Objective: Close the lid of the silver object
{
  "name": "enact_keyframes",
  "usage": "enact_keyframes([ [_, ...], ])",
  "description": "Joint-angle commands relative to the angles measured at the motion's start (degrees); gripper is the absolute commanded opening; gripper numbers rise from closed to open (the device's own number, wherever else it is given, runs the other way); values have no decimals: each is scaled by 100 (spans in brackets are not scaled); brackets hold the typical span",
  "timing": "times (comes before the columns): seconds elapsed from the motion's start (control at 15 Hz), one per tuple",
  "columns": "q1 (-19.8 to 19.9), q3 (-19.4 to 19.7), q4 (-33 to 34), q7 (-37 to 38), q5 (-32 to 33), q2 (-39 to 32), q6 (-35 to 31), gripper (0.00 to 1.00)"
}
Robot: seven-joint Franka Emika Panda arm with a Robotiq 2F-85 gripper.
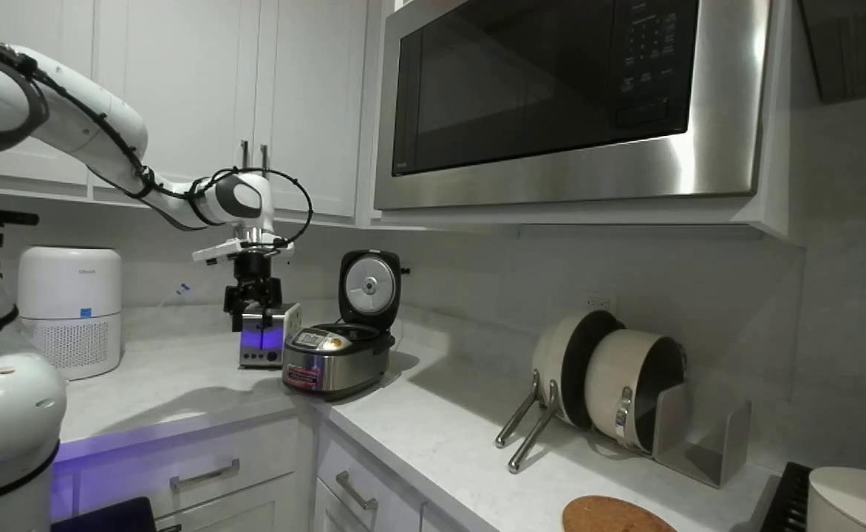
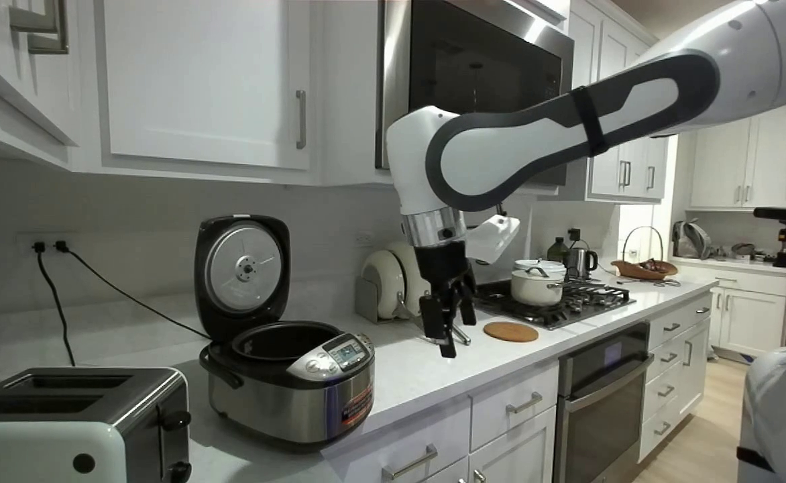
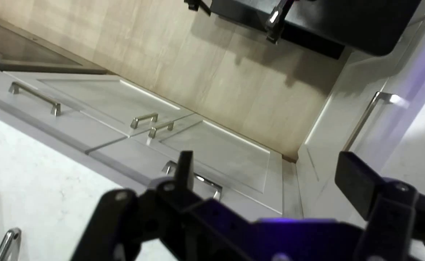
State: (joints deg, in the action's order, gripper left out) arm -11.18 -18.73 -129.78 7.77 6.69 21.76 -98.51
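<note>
While the tool [image 2: 457,335] hangs midair, the open rice cooker [image 2: 282,406] stands apart

Rice cooker [image 2: 286,412] looks like satiny metal, lid [image 2: 243,275] black plastic with a metal inner plate [image 1: 370,284]. Claw [image 3: 268,175] is matt black, table [image 1: 440,421] smooth and stone-ish, microwave [image 1: 544,81] steel around glossy glass.

A boxy silver-and-pale toaster [image 2: 64,436] runs off the left and bottom edges in an exterior view.
Print on the rectangular orange label [image 2: 357,406] of the rounded black-and-silver rice cooker [image 2: 269,406] is too small to read; the floor of its dark round bowl [image 2: 289,341] is hidden. A flat round brown mat [image 1: 614,515] is cut off below in an exterior view; the wrist view crops the black two-fingered gripper [image 3: 265,168].
</note>
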Motion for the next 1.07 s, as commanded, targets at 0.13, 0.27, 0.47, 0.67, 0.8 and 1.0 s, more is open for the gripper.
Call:
enact_keyframes([
  [0.13,-141,-279,1272,342,539,-966,-472,100],
  [0.27,-209,-311,1587,388,698,-1184,-724,100],
  [0.47,-290,-327,2108,404,945,-1468,-980,100],
  [0.67,-342,-301,2470,488,1232,-1631,-1353,100],
  [0.8,-354,-286,2695,593,1457,-1727,-1635,100],
  [1.0,-368,-278,3022,651,1765,-1825,-1888,72],
])
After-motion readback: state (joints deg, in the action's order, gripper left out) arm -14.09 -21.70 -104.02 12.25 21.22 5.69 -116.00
